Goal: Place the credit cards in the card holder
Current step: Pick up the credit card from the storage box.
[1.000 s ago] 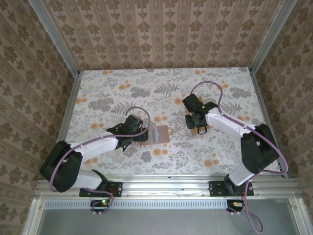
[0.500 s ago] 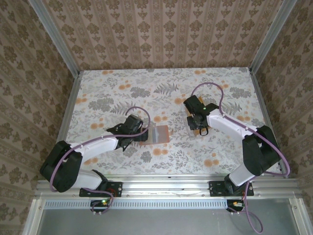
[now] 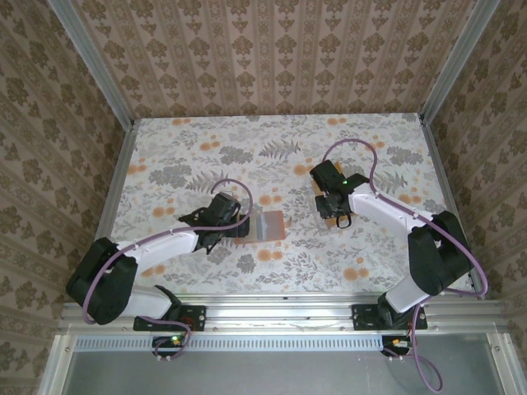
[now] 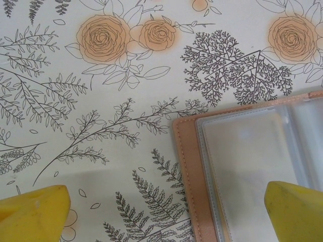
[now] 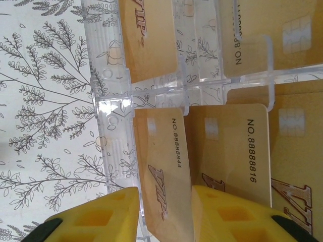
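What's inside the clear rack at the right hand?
Tan credit cards, printed VIP with numbers, sit in slots of the clear rack. The right hand has yellow fingers covering their near ends; total count unclear.

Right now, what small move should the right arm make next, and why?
Probably close the right gripper on the card ending 844. Its fingers flank that card in the clear stand, though contact is unclear. The card holder lies open under the open left gripper.
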